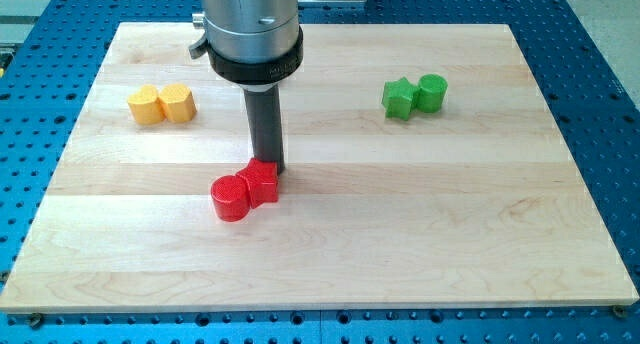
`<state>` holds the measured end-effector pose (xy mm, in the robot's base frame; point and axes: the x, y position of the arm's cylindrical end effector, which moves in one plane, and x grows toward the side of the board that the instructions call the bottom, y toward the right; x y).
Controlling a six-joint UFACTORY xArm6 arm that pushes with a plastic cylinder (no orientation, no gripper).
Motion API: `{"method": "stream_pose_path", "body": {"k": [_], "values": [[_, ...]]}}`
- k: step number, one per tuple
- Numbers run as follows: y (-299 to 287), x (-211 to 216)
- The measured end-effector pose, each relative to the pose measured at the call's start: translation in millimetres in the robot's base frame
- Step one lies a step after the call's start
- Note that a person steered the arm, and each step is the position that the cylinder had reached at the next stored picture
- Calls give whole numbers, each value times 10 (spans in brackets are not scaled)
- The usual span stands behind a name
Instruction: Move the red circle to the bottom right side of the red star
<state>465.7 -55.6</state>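
Wooden worktop [450, 234] carrying yellow pair [162, 104] top-left, green pair [414, 95] top-right, red star [262, 182] mid-board with red circle [230, 198] touching its bottom-left, my tip [272, 169] at star's top edge; end effector just a rod, nothing gripped.

A pale wooden board [420, 214] fills most of the view, made of long planks laid side by side, their seams running from nine o'clock to three o'clock. The grain is light and even, with faint darker streaks. Its edges taper toward twelve o'clock, so the near edge at six o'clock looks widest. Around the board lies a blue metal table [600, 104] drilled with a regular grid of small holes, showing at three, six and nine o'clock. At eleven o'clock a strip of grey metal rail [30, 22] crosses the corner. The light is soft and even, casting only short, weak shadows.
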Motion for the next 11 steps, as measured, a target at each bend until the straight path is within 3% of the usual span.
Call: {"method": "stream_pose_path", "body": {"k": [2, 4, 5, 6, 8, 10, 11], "values": [[163, 76], [56, -320], [-489, -310], [-840, 111], [-324, 682], [-123, 859], [447, 875]]}}
